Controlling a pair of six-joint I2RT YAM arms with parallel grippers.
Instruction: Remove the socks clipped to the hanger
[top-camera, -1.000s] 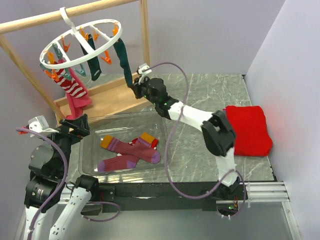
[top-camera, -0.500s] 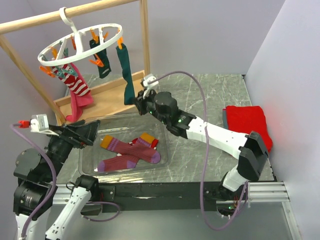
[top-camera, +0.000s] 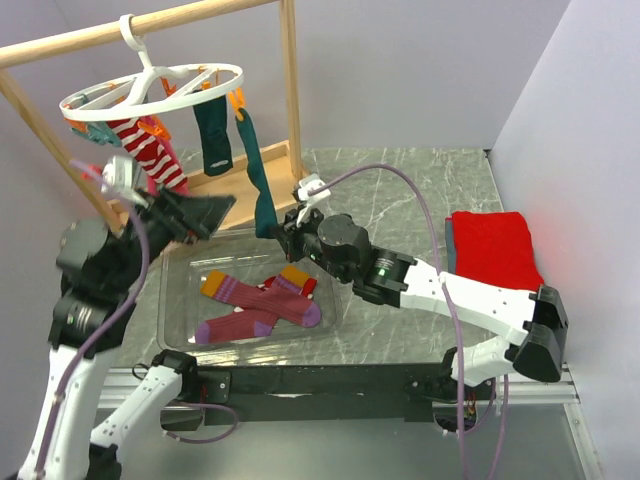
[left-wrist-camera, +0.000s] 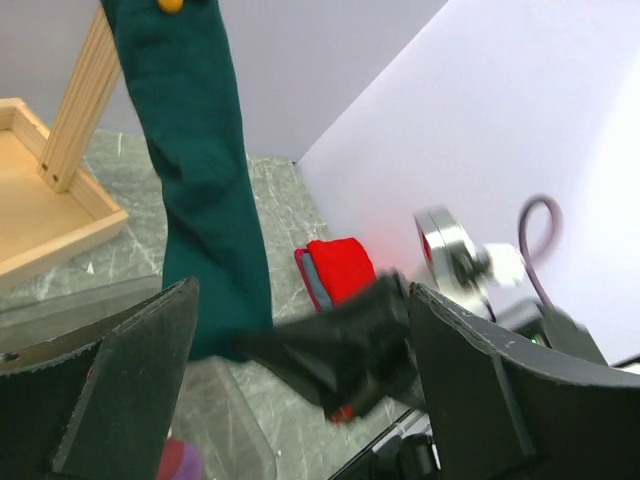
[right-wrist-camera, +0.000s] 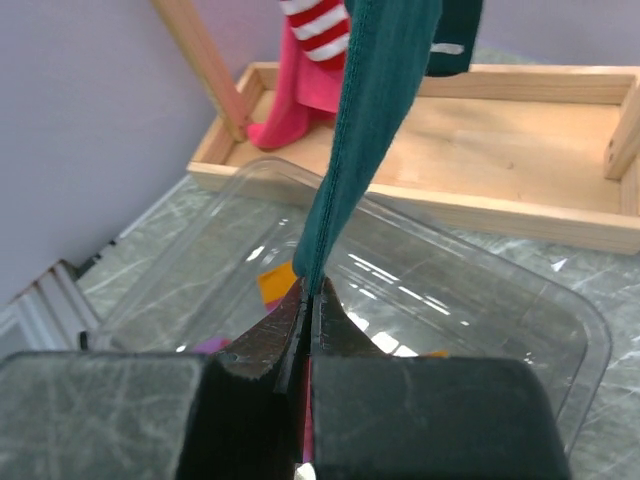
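Note:
The white ring hanger (top-camera: 150, 88) hangs by its hook from the wooden rail. A red-and-white striped sock (top-camera: 150, 152), a short dark teal sock (top-camera: 213, 140) and a long dark teal sock (top-camera: 258, 172) hang from its clips. My right gripper (top-camera: 273, 229) is shut on the long teal sock's lower end (right-wrist-camera: 375, 110), pinching it (right-wrist-camera: 312, 290) over the clear bin with the sock pulled taut. My left gripper (top-camera: 205, 212) is open and empty, raised beside the striped sock; its view shows the long teal sock (left-wrist-camera: 200, 180) just ahead, between its fingers (left-wrist-camera: 130, 380). Two purple-maroon socks (top-camera: 262, 306) lie in the bin.
A clear plastic bin (top-camera: 178, 290) sits between the arms. A wooden tray base (top-camera: 225, 195) and upright posts (top-camera: 291, 80) of the rail frame stand behind it. A pink sock (right-wrist-camera: 300, 95) hangs over the wooden tray. A folded red cloth (top-camera: 495, 260) lies at the right.
My left arm has risen a little from already high above the bin to beside the hanging socks. My right gripper has drawn the long teal sock up and nearer; the hanger has swung and tilted.

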